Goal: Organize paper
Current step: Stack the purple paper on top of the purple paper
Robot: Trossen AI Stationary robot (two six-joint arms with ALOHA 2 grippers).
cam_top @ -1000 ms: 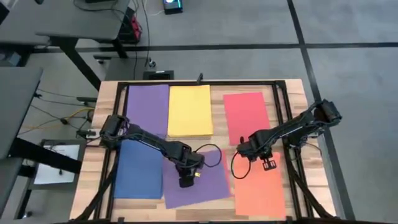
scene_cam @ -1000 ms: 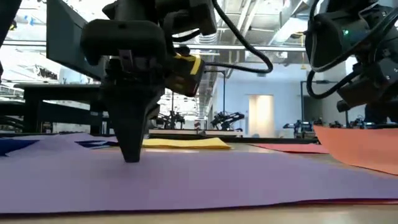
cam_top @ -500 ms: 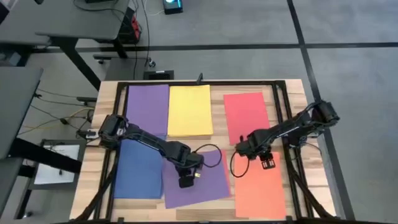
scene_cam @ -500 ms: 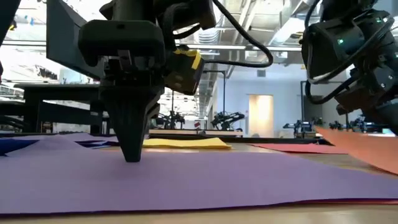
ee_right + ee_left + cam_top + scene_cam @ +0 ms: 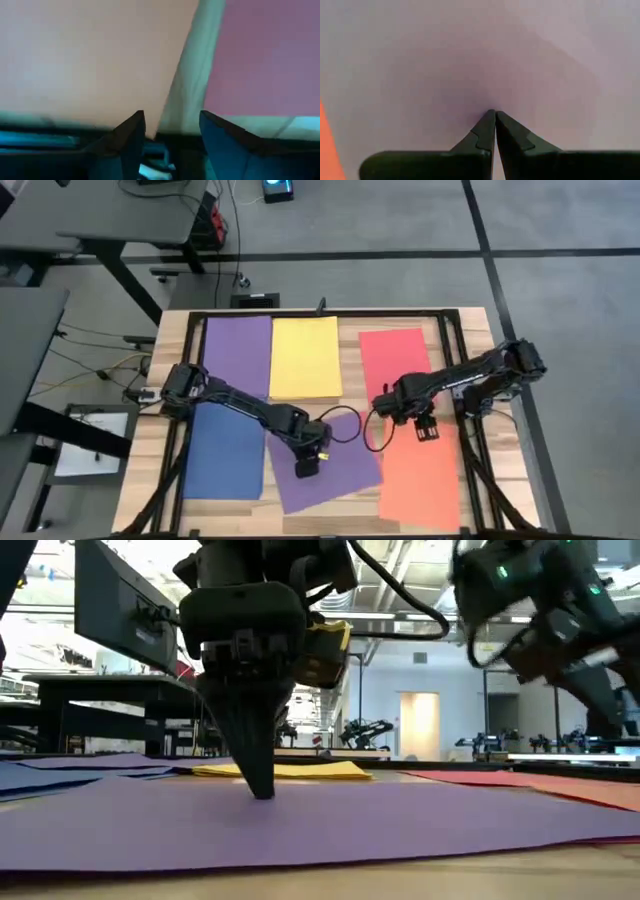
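Sheets [image 5: 305, 358] carry no legible writing or labels.

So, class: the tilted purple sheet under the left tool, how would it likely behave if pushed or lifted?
The purple sheet looks thin and lies flat, so it would probably flop if lifted by one edge. The shut left tool presses on its middle; pushed that way it likely slides and turns easily. It overlaps the orange sheet, so it may drag it.

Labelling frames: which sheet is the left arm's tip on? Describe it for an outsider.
On the wooden table, look along the front row between the blue sheet and the orange sheet. It is the purple sheet there, under the left gripper; unlike its squared neighbours, it lies skewed.
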